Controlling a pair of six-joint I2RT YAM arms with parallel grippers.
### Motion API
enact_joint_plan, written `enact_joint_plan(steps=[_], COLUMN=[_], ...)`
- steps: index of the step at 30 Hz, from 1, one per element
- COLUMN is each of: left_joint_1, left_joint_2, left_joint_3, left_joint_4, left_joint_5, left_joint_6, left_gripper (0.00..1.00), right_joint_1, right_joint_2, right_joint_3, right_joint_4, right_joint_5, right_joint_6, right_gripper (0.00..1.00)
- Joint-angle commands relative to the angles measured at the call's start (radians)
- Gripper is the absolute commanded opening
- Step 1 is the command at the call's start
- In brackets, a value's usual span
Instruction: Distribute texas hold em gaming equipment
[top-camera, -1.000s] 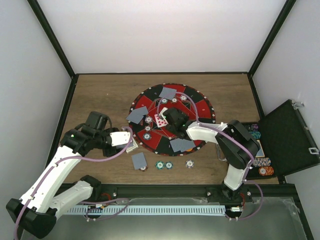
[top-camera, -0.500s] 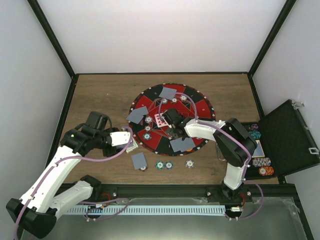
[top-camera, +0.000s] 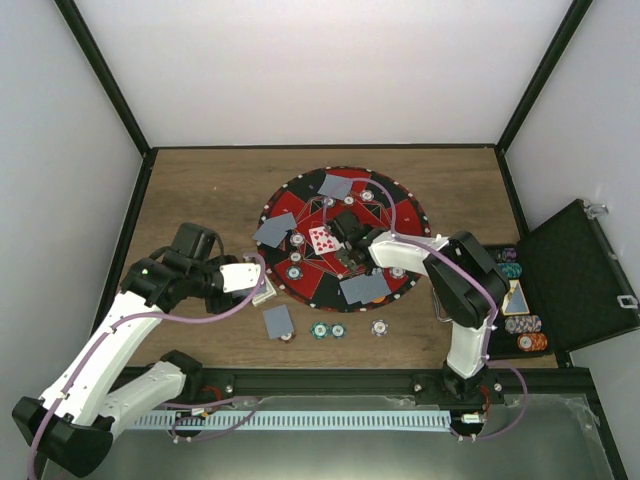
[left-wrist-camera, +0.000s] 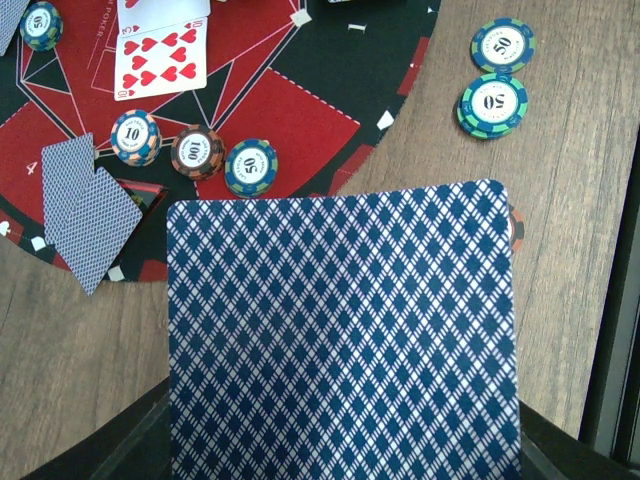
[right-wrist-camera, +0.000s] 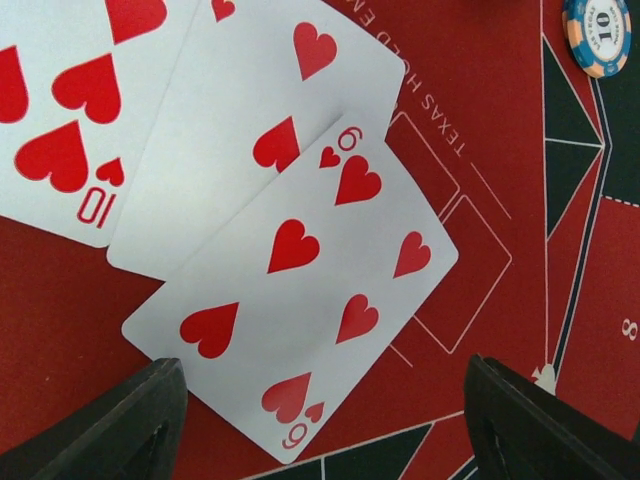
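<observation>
My left gripper is shut on a deck of blue-patterned cards held just off the mat's near-left edge; the deck hides its jaws in the left wrist view. My right gripper is open and empty, low over the mat's centre. Its fingers straddle a face-up six of hearts, which overlaps two more heart cards. Face-down cards lie on the mat and on the table. Chips sit on the mat, and teal 50 chips lie on the wood.
The round red-and-black mat fills the table's middle. An open black case at the right edge holds stacked chips. One more chip lies on the table near the front edge.
My right gripper has shifted a little toward the near right over the face-up cards. The left arm and its deck have not moved.
</observation>
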Motion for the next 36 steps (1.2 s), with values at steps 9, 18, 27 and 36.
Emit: enact_joint_plan(steps=[9, 18, 27, 36], left_joint_1=[0.002, 0.002, 0.003, 0.002], left_joint_2=[-0.001, 0.006, -0.011, -0.003], left_joint_3=[0.027, 0.031, 0.021, 0.02], left_joint_4=[-0.004, 0.002, 0.002, 0.007], left_joint_5=[0.008, 0.013, 0.017, 0.015], left_joint_6=[0.0, 0.001, -0.002, 0.001], left_gripper=[0.05, 0.05, 0.05, 0.05], right_joint_1=[-0.05, -0.051, -0.312, -0.407], right_joint_2=[0.069, -0.034, -0.128, -0.087], right_joint_3=[0.035, 0.149, 0.2, 0.058], right_joint_4=[0.035, -0.035, -0.18, -0.092], right_joint_5=[0.069, -0.091, -0.522, -0.729], right_joint_6=[-0.001, 0.132, 0.539, 0.634], right_gripper=[0.76, 0.78, 0.81, 0.7])
